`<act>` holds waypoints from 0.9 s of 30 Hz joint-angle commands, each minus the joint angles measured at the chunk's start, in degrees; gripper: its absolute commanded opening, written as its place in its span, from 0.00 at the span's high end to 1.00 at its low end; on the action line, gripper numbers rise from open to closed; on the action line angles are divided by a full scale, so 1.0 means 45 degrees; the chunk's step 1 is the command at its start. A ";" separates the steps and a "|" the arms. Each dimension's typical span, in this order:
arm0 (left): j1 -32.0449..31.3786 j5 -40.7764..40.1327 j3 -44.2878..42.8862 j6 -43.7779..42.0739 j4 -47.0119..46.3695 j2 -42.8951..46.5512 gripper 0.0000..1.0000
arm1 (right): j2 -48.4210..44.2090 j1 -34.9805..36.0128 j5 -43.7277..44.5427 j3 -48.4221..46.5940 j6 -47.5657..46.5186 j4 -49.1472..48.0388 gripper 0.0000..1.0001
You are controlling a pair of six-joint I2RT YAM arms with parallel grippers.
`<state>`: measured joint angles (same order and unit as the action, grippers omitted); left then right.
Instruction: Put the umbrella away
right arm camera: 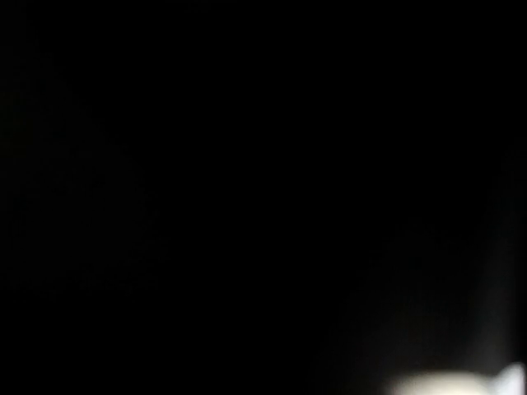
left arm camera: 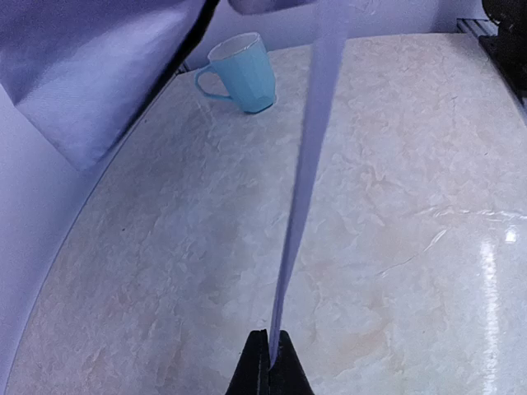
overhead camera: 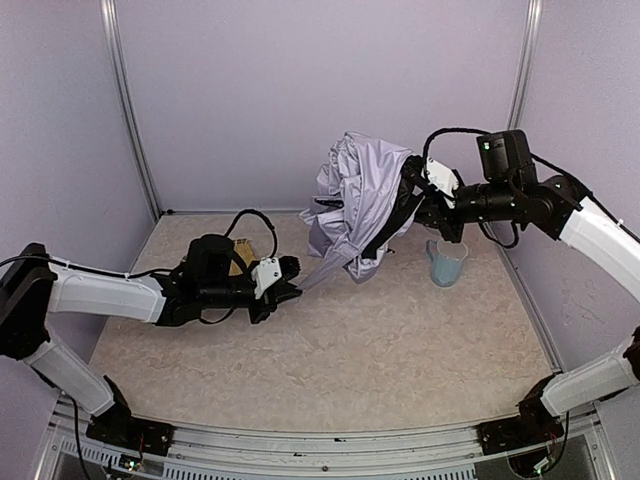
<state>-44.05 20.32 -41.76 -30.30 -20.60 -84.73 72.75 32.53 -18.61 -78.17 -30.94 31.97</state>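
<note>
umbrella [overhead camera: 355, 195] hanging crumpled above the table near 12 o'clock, lavender-white canopy bunching, black underside showing | right gripper [overhead camera: 418, 205] at its 3 o'clock seemingly holding it aloft, fingers buried in fabric, grip untellable | left gripper [left arm camera: 270, 360] at its 8 o'clock pinching shut on strap [left arm camera: 309, 164], likely tensioning it for wrapping

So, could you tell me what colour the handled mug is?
A light turquoise-blue faceted mug, clearest in the left wrist view.

Umbrella [overhead camera: 355, 190]: 1
Blue mug [overhead camera: 445, 263]: 1
Tan item [overhead camera: 240, 257], mostly hidden: 1
Robot arms: 2 (left arm [overhead camera: 110, 295], right arm [overhead camera: 590, 230])
End effectors: 2 (left end effector [overhead camera: 296, 285], right end effector [overhead camera: 415, 205])
Counter [overhead camera: 330, 360]: 1
</note>
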 commanded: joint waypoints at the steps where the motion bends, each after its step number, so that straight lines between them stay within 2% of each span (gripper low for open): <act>1: 0.0697 -0.0785 -0.0757 -0.0597 0.0385 -0.1621 1.00 | 0.0039 0.1377 -0.1022 -0.0619 -0.0350 0.0619 1.00; 7: 0.1806 -0.0215 -0.1640 -0.0716 -0.0858 -0.2526 1.00 | 0.0601 0.3395 -0.2036 0.0238 -0.0088 0.1661 1.00; 14: 0.2152 0.0896 -0.2678 -0.1172 -0.1262 -0.3830 1.00 | 0.2120 0.6008 -0.1288 0.2810 0.0615 0.0995 1.00; 20: 0.1848 0.0717 -0.3162 -0.1766 -0.1363 -0.4552 1.00 | 0.4264 0.6665 -0.0133 0.3790 0.1039 0.0815 1.00; 27: 0.1561 -0.0846 -0.3445 -0.2539 -0.1861 -0.5280 1.00 | 0.6406 0.6738 -0.0476 0.3959 0.1374 0.0975 1.00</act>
<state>-37.10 22.41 -54.78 -39.16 -24.23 -107.24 98.21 61.67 -17.17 -60.86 -26.39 35.07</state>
